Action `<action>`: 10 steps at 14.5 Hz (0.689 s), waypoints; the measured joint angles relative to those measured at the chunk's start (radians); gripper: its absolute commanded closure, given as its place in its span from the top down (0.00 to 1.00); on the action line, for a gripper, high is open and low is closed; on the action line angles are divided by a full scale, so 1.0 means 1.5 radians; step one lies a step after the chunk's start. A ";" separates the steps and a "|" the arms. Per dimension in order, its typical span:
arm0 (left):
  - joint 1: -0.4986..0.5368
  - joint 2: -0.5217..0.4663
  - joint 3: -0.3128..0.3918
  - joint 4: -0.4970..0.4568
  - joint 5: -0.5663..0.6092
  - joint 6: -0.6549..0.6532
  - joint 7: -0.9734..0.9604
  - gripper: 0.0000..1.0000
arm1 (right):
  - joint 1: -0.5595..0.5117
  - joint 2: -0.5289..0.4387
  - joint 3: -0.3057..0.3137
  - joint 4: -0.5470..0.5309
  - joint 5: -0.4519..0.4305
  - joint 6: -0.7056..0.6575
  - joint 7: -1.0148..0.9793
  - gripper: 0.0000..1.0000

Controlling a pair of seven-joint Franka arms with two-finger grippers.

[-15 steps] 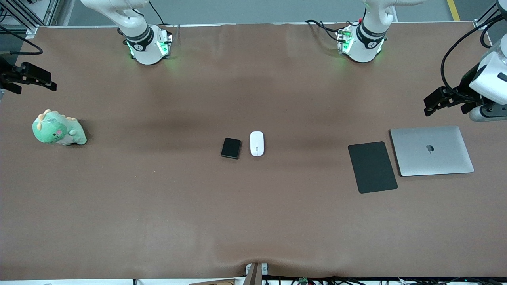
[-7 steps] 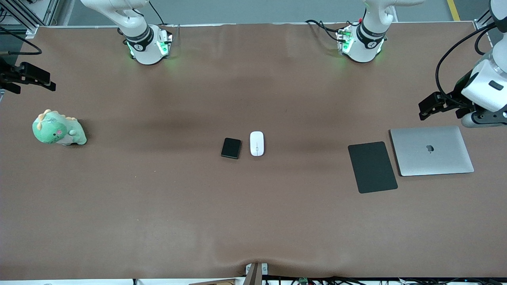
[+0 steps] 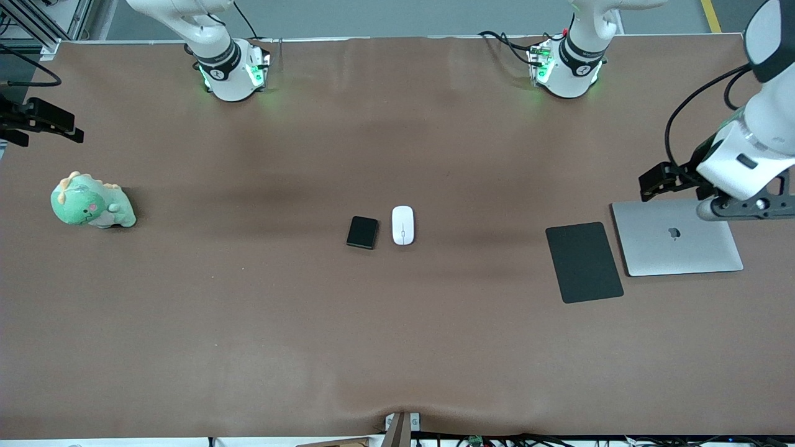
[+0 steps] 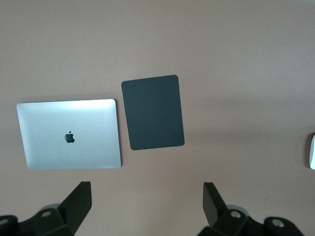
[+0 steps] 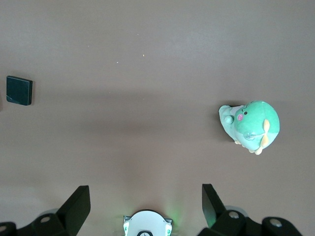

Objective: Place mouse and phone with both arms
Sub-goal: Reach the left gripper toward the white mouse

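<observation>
brown worktop [image 3: 248,323] carries laptop [image 3: 680,239], mat [image 3: 584,262], plush [image 3: 90,202], phone [image 3: 362,232] just beside mouse [image 3: 402,225] at centre. left end effector [image 4: 147,209] wide, empty, over laptop's edge. right end effector [image 5: 142,209] wide, empty, near plush.

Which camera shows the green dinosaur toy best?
The right wrist view: the dinosaur toy fills more of the picture, with its pink cheek and orange spikes clear. The front view shows it smaller, at the right arm's end of the table. The left wrist view misses it.
</observation>
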 measured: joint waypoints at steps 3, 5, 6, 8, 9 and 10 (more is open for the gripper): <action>-0.014 0.025 -0.006 0.007 0.000 0.005 -0.001 1.00 | 0.000 0.000 0.000 0.000 0.000 -0.002 0.000 1.00; -0.035 0.036 -0.007 0.008 0.000 0.007 -0.007 1.00 | -0.001 0.000 0.000 0.000 0.000 -0.004 0.000 1.00; -0.045 0.042 -0.008 0.008 0.000 0.009 -0.011 1.00 | 0.000 0.000 0.000 0.000 0.000 -0.004 0.000 1.00; -0.053 0.056 -0.008 0.008 0.000 0.024 -0.014 1.00 | -0.001 0.000 0.000 0.000 0.000 -0.004 0.000 1.00; -0.053 0.063 -0.008 0.009 0.000 0.032 -0.014 1.00 | -0.001 0.000 0.000 0.000 0.000 -0.004 0.000 1.00; -0.053 0.071 -0.008 0.009 0.000 0.041 -0.014 1.00 | -0.002 0.000 -0.001 0.000 0.000 -0.004 0.000 1.00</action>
